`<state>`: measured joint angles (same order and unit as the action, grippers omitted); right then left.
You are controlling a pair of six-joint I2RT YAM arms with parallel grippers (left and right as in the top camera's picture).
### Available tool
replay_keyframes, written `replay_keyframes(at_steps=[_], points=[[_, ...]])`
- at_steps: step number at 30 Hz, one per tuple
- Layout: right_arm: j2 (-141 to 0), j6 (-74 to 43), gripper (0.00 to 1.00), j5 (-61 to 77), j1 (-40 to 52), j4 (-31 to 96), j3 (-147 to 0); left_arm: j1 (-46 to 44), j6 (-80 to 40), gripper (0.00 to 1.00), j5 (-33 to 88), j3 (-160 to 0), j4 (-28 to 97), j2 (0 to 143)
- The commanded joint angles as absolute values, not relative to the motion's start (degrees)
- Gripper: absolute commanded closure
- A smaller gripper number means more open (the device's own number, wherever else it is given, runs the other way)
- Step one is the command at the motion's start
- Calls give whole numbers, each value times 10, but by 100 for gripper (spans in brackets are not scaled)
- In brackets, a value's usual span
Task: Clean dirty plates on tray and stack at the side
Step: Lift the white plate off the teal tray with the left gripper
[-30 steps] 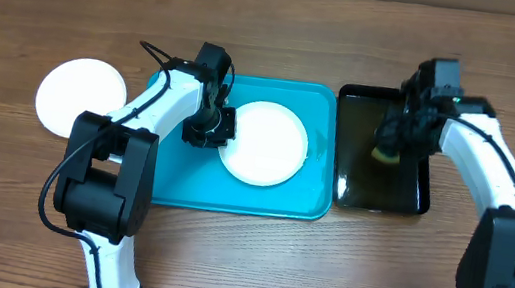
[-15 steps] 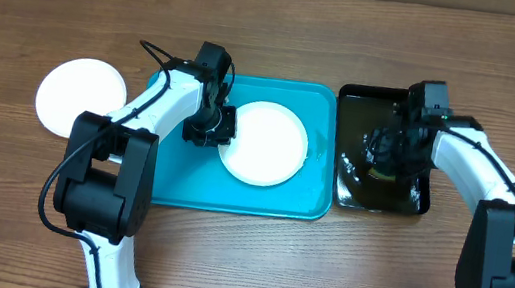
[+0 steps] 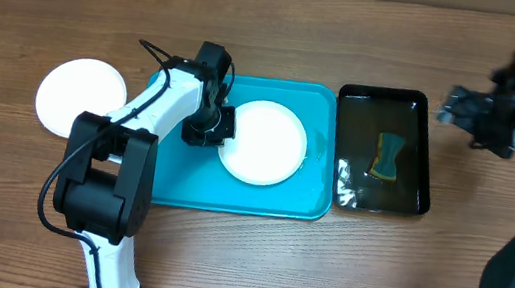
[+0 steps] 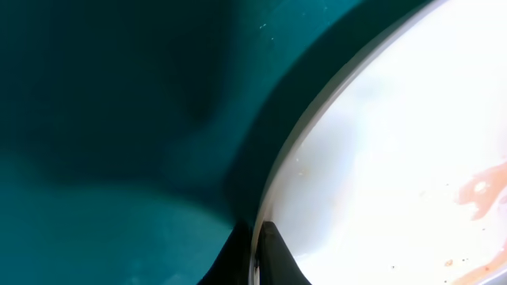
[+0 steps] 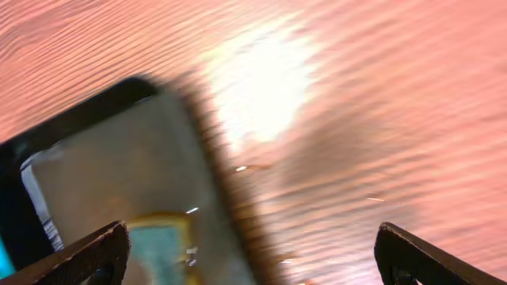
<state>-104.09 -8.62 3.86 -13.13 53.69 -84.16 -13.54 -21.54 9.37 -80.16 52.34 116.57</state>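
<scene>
Left gripper (image 3: 207, 127): clamped on the left rim of the plate (image 3: 263, 143). In the wrist view the two fingertips close on the rim edge, one on either side of it.

Plate: lies flat in the tray (image 3: 172, 177), right of centre. It runs rightward from the gripper, away from the left arm's side of the table (image 3: 241, 263). It is round, so there is no long axis to line up. A reddish smear (image 4: 483, 190) shows on its face, so I judge it not yet clean.

Side plate (image 3: 82, 97): on the bare table left of the tray, well apart from it. I cannot tell whether it is one plate or a stack.

Key relation: the gripper sits between the two plates, with the held plate on its right and the side plate on its left. The left arm is the nearer one to both. Any carry to the side goes leftward over the tray's left rim.

Right gripper (image 3: 464, 111): spread wide with nothing between the fingers, over the table just past the black tray (image 3: 424, 107).

Sponge (image 3: 388, 158): lies loose in the black tray, long axis roughly along the tray's length. It is inward of the right gripper and apart from it. Only the right arm is near it.

Judgement: if wiping comes next, the right gripper must go back for the sponge.
</scene>
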Motion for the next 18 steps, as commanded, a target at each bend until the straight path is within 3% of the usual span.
replay_keyframes(at_steps=[1,18], points=[[-1027,-90,0,35,-154,537,-850,-139,-239,96,41,-821,540,1158],[-1027,-90,0,35,-179,537,-850,-200,-267,96,0,-1013,663,1061]])
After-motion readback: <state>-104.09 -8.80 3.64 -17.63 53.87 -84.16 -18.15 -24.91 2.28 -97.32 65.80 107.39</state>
